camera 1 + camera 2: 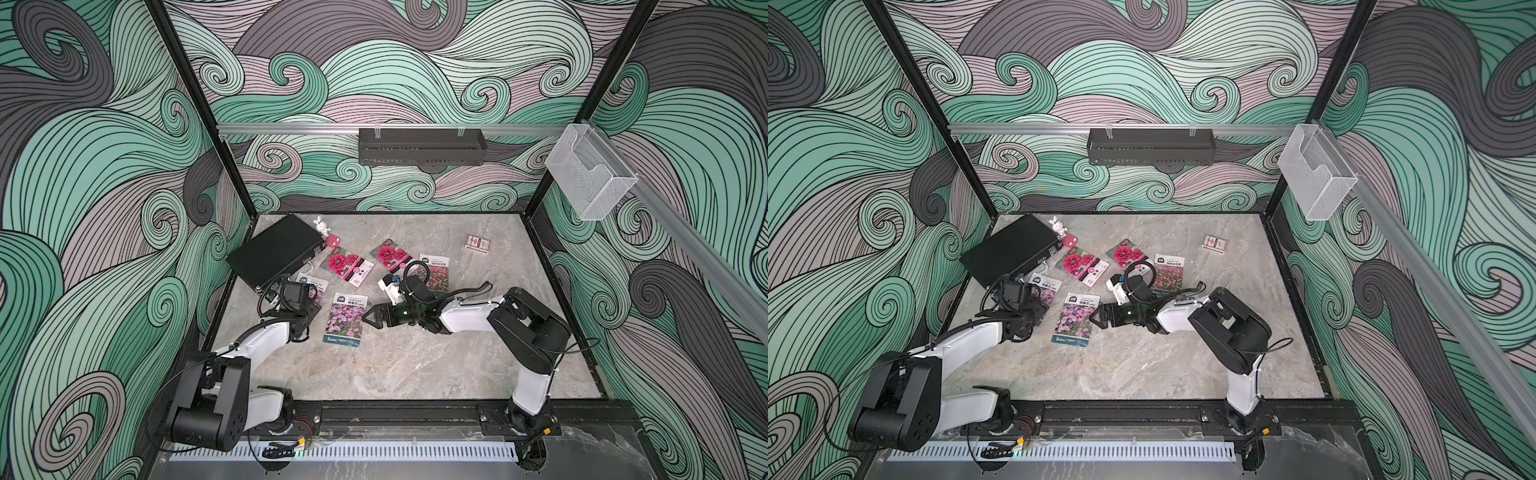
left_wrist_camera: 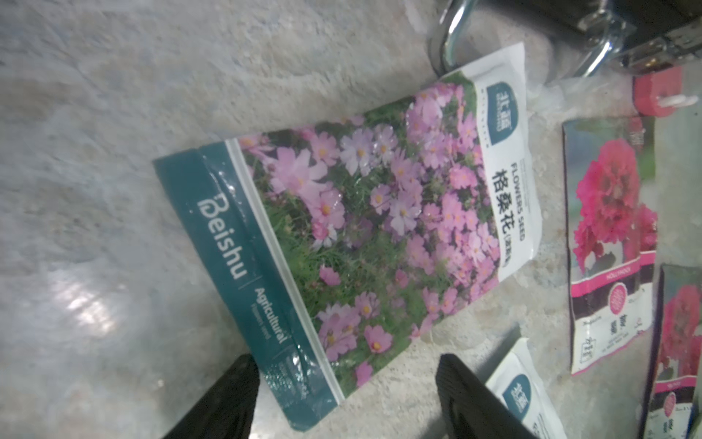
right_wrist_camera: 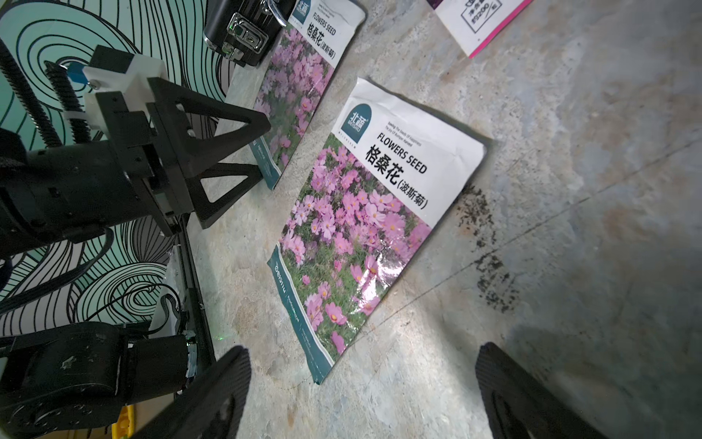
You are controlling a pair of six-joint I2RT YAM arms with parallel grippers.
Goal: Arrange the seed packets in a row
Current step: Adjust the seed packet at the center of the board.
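Several seed packets lie flat on the stone table (image 1: 415, 365). A purple-pink packet (image 1: 345, 318) (image 3: 361, 228) lies in the middle. My right gripper (image 1: 368, 320) (image 3: 362, 353) is open at its right edge, with bare table between the fingers. A second purple-pink packet (image 1: 311, 284) (image 2: 361, 228) lies by the black case. My left gripper (image 1: 313, 307) (image 2: 345, 384) hangs open over its teal end and holds nothing. Behind lie two magenta-bloom packets (image 1: 347, 264) (image 1: 388, 255) and a red-pink field packet (image 1: 434, 272), partly hidden by the right wrist.
A large black case (image 1: 274, 251) lies at the back left, its clasp (image 2: 456, 26) beside the packet. A bunny toy (image 1: 322, 226) and a pink piece (image 1: 332, 241) stand at its right side. A red-and-white card box (image 1: 477, 243) lies at the back right.
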